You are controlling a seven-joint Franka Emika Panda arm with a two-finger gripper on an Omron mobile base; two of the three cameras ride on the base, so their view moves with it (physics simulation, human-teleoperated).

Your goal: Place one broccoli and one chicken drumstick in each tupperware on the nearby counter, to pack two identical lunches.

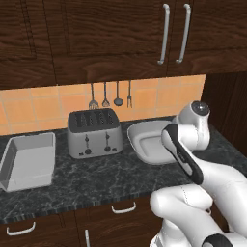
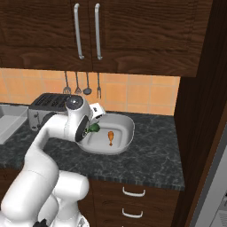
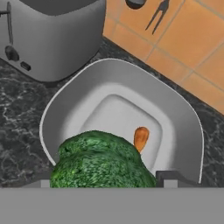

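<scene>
My gripper is shut on a green broccoli, which bulges up between the two fingertips. It hangs just above the near rim of a white-grey tupperware on the dark speckled counter. One orange-brown chicken drumstick lies on that dish's floor. From the right base view the broccoli sits at the gripper over the dish's left side, with the drumstick beside it. A second tupperware stands further left on the counter and looks empty.
A silver toaster stands between the two dishes, close to the near one's left rim. Utensils hang on the orange tiled wall behind. A tall dark wooden panel closes the counter at the right. Cabinets hang overhead.
</scene>
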